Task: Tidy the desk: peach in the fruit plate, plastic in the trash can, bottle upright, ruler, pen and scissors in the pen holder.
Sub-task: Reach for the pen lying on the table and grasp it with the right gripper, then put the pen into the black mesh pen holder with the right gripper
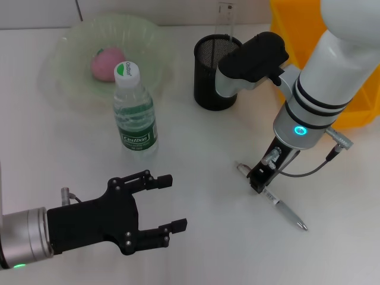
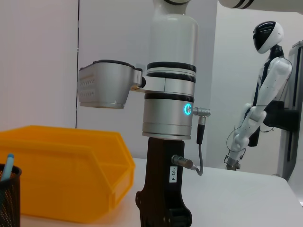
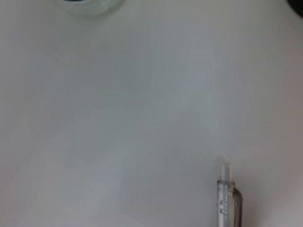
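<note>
A silver pen (image 1: 284, 208) lies on the white desk at the right, and its end also shows in the right wrist view (image 3: 228, 201). My right gripper (image 1: 259, 178) points down right over the pen's upper end. My left gripper (image 1: 168, 205) hovers open and empty at the front left. The bottle (image 1: 135, 116) stands upright in front of the clear fruit plate (image 1: 65, 44), which holds the pink peach (image 1: 105, 64). The black mesh pen holder (image 1: 214, 74) stands at the back with a clear ruler (image 1: 227, 16) sticking out of it. Scissors and plastic are out of view.
A yellow bin (image 1: 362, 101) stands at the back right behind my right arm, and it also appears in the left wrist view (image 2: 61, 170). There the pen holder (image 2: 9, 196) holds a blue-tipped item (image 2: 7, 165). Another robot (image 2: 262, 90) stands far off.
</note>
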You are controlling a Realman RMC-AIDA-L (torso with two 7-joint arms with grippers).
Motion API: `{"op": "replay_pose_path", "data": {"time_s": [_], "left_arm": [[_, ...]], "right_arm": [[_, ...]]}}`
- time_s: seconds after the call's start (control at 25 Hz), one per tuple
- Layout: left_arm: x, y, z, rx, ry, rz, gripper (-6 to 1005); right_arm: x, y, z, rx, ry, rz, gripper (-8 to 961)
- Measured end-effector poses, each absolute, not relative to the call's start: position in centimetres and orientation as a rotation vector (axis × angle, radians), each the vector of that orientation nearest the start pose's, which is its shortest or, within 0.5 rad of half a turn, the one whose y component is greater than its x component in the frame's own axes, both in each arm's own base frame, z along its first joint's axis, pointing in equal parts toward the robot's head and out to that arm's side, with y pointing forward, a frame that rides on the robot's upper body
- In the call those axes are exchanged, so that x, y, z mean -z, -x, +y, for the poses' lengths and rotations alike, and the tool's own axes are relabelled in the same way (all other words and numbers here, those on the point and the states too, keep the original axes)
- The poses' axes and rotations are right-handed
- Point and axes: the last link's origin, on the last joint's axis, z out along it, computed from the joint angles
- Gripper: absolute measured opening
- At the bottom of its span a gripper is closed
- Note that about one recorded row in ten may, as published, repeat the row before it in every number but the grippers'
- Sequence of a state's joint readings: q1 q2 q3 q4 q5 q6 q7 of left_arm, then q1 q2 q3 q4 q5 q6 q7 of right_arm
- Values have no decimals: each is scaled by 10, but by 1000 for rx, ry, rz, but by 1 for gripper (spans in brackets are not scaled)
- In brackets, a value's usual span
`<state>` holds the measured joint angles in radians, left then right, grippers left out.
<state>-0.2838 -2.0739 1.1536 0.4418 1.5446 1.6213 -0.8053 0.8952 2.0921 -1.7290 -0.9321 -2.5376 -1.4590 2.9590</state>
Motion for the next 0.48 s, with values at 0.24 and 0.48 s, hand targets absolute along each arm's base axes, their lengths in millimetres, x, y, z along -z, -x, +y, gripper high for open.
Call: {"op": "replay_pose_path", "data": {"time_s": [0.24,0.48], "left_arm": [[54,285,229,946,2760,-245,771],[52,286,229,949,2756,-248,770]], "right_arm": [[86,-155,349,855,2514,1110,148],[84,-150,348,824,2528,1096,132]]}}
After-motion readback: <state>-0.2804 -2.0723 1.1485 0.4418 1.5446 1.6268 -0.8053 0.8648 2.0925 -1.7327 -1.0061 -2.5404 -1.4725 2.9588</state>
